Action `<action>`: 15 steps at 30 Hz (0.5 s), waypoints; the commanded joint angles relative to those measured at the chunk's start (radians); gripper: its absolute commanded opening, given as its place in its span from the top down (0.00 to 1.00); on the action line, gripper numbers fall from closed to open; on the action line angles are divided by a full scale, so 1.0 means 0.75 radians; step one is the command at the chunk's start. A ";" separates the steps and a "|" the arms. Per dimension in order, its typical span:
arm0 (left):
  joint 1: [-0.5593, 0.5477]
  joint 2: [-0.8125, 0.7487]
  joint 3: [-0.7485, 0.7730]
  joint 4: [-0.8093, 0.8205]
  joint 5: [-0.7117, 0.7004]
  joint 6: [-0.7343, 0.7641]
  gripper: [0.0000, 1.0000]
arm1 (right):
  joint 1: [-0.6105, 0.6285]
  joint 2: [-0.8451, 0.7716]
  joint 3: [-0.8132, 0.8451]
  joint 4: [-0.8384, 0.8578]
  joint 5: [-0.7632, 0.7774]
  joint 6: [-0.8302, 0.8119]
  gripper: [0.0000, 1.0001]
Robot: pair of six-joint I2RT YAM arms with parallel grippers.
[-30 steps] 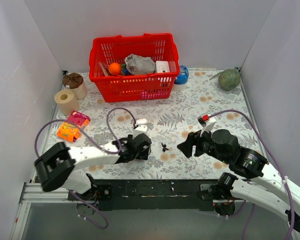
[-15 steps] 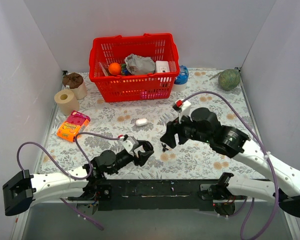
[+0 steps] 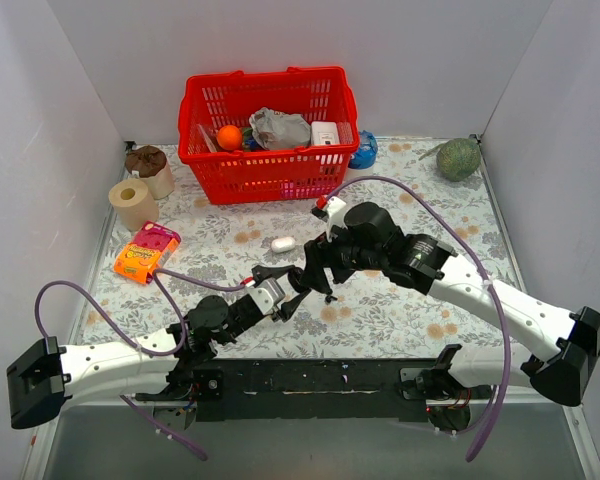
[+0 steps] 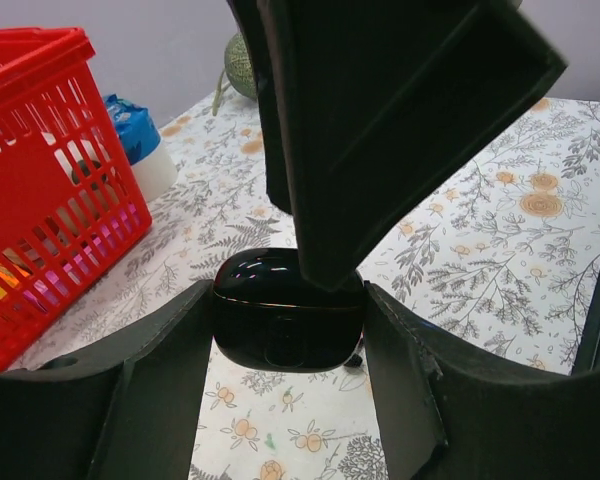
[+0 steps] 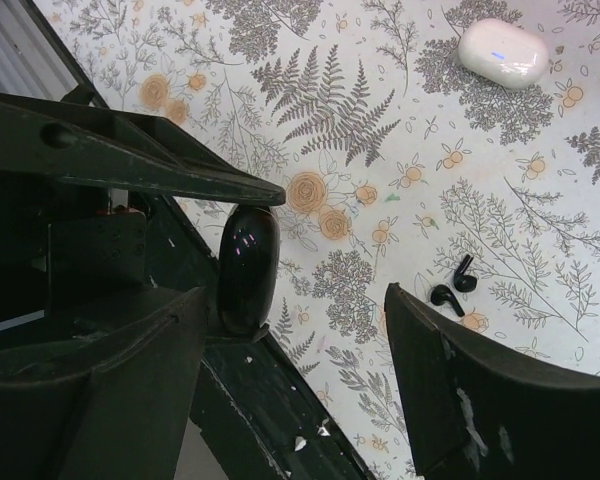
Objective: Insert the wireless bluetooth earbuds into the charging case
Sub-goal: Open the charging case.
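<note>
At the left edge of the table point(image 3: 400, 225) stand a brown-topped roll point(image 3: 147, 163) and a roll of toilet paper point(image 3: 131, 201), with an orange and pink packet point(image 3: 145, 252) lying just in front of them.

The left arm reaches in from the near left corner. Its claw point(image 3: 286, 298) is partly closed, both fingers point(image 4: 160, 380) pressed against the sides of the charging case point(image 4: 288, 322). The case is held between them, glossy and black. A thin seam runs across its front and the lid looks down. From the right wrist view the case shows edge-on, upright, near the front edge of the floral cloth. I cannot tell whether it touches the table.

Behind it, at the back, sits a red basket point(image 3: 270, 170) holding an orange ball and other items. A white pill-shaped case point(image 3: 283, 243) lies on the cloth between the basket and the claws.

The wireless bluetooth earbuds point(image 5: 443, 296) lie on the table close together, loose, to the right of the charging case and apart from it.

The right claw point(image 3: 316, 279) hangs over this spot with its fingers spread wide and nothing between them. One finger is right beside the held case and the other is near the earbuds.

Further right, a blue object point(image 3: 364, 150) rests by the basket's corner, and a green round fruit point(image 3: 458, 158) sits in the far right corner.
</note>
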 commanded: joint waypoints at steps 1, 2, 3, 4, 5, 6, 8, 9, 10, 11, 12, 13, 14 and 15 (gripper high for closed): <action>-0.004 -0.014 0.065 0.023 0.009 0.088 1.00 | -0.006 0.037 0.085 0.069 -0.042 0.014 0.22; -0.004 -0.018 0.067 0.016 0.011 0.094 1.00 | -0.006 0.055 0.090 0.065 -0.046 0.014 0.23; -0.004 -0.022 0.069 0.014 0.013 0.096 1.00 | -0.006 0.061 0.094 0.069 -0.046 0.014 0.23; -0.004 -0.026 0.069 0.012 0.015 0.096 1.00 | -0.006 0.069 0.094 0.071 -0.044 0.014 0.24; -0.004 -0.034 0.071 0.004 0.019 0.098 1.00 | -0.006 0.074 0.094 0.073 -0.038 0.016 0.24; -0.006 -0.036 0.073 0.000 0.019 0.096 1.00 | -0.006 0.076 0.094 0.075 -0.038 0.018 0.24; -0.006 -0.053 0.071 -0.006 0.017 0.098 1.00 | -0.006 0.088 0.096 0.073 -0.022 0.022 0.25; -0.006 -0.057 0.067 -0.008 0.017 0.096 1.00 | -0.006 0.086 0.096 0.067 -0.013 0.024 0.25; -0.006 -0.061 0.067 -0.012 0.015 0.096 1.00 | -0.006 0.088 0.096 0.063 -0.005 0.026 0.26; -0.006 -0.071 0.067 -0.022 0.013 0.098 1.00 | -0.006 0.084 0.094 0.059 0.023 0.028 0.26; -0.008 -0.077 0.063 -0.024 0.011 0.098 1.00 | -0.008 0.080 0.092 0.057 0.036 0.030 0.27; -0.006 -0.083 0.063 -0.029 0.011 0.096 1.00 | -0.008 0.068 0.088 0.057 0.044 0.030 0.27; -0.008 -0.090 0.061 -0.037 0.011 0.096 1.00 | -0.020 0.061 0.079 0.057 0.052 0.032 0.27; -0.006 -0.098 0.061 -0.041 0.011 0.096 1.00 | -0.024 0.057 0.075 0.059 0.052 0.036 0.27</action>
